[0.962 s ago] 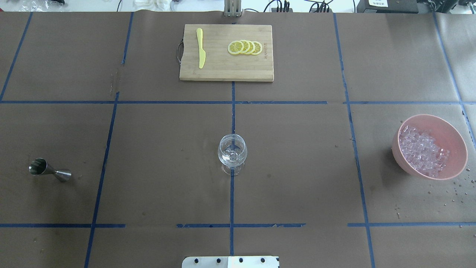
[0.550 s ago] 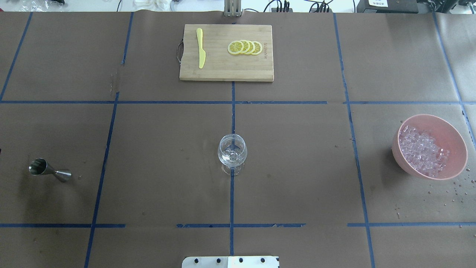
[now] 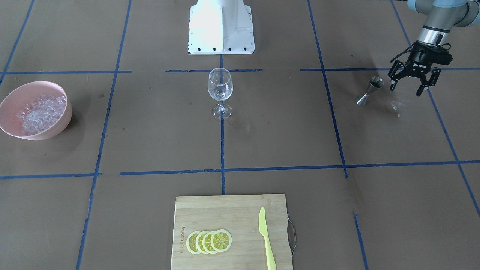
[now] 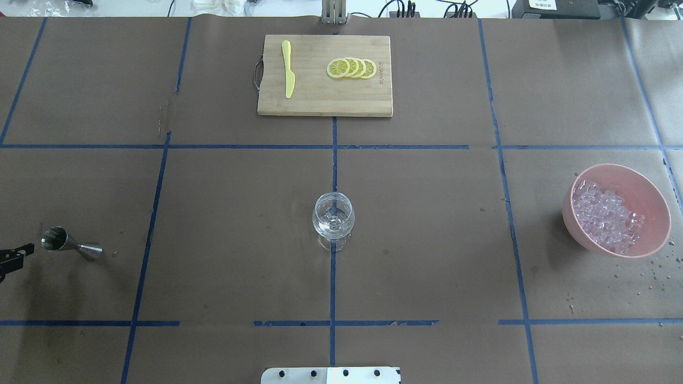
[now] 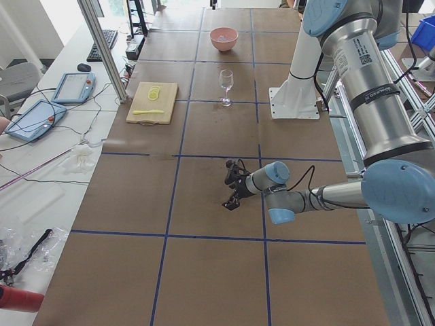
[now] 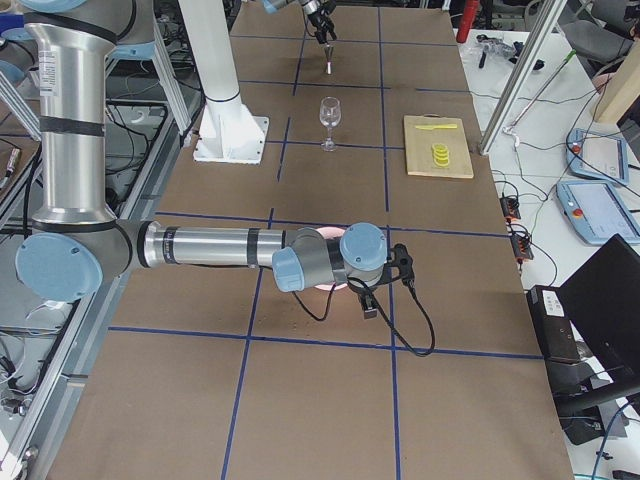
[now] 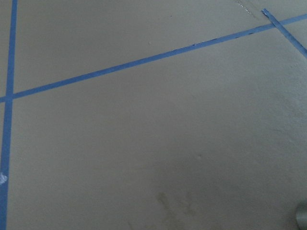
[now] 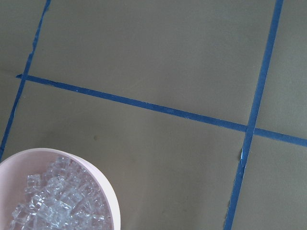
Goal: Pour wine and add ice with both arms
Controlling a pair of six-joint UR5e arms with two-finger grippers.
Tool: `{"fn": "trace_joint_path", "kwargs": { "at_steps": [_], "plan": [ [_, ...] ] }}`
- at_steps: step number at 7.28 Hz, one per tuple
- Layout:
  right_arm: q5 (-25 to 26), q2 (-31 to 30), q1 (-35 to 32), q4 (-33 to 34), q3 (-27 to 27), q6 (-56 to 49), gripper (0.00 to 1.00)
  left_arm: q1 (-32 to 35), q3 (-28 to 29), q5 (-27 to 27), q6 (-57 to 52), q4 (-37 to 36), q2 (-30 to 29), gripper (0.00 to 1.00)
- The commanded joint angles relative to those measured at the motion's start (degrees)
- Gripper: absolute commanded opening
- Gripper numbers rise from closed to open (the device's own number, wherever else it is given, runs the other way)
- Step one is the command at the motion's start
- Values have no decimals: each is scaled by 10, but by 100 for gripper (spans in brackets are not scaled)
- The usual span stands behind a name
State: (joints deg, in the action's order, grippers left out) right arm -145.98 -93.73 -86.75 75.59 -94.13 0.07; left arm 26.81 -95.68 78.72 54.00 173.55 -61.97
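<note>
Brown paper (image 3: 150, 131) gridded with blue tape covers the table; finish matt, with scattered droplets. Ice (image 3: 35, 112): many small clear, glossy chunks heaped loose in a pink bowl (image 3: 60, 120). Judged slippery, light and apt to scatter, so a poor subject for pinching singly; taking the bowl by its smooth rounded rim and tipping appears the safer hold. The right gripper (image 6: 370, 300) hangs close over the bowl, which lies at the lower left of its wrist view; its jaws are spread. Glass (image 3: 220, 88): thin, clear, on a slender stem and small foot. Judged fragile and top-heavy; it stands well apart from both sets of jaws and between them. Jigger (image 3: 369, 90): polished steel double cone, rigid, open cup uppermost, with a narrow waist that appears the natural grasp point. It stands just beside the left gripper (image 3: 407, 87), on the glass side, not touching; those jaws are spread and empty. Beyond the glass, well apart from both grippers, a bamboo board (image 3: 210, 213) carries lemon slices (image 3: 209, 242) and a yellow knife (image 3: 266, 240).
</note>
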Motion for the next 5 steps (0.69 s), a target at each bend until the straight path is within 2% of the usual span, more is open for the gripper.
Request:
{"fn": "trace_joint_path", "kwargs": {
  "at_steps": [1, 4, 5],
  "plan": [
    [-15, -7, 0, -1, 0, -1, 100, -109, -1, -92, 50, 13, 6, 99],
    [-18, -15, 0, -1, -7, -2, 100, -164, -15, -109, 84, 13, 5, 98],
    [-23, -20, 0, -1, -16, -2, 100, -194, -28, -162, 85, 11, 4, 98]
  ]
}}
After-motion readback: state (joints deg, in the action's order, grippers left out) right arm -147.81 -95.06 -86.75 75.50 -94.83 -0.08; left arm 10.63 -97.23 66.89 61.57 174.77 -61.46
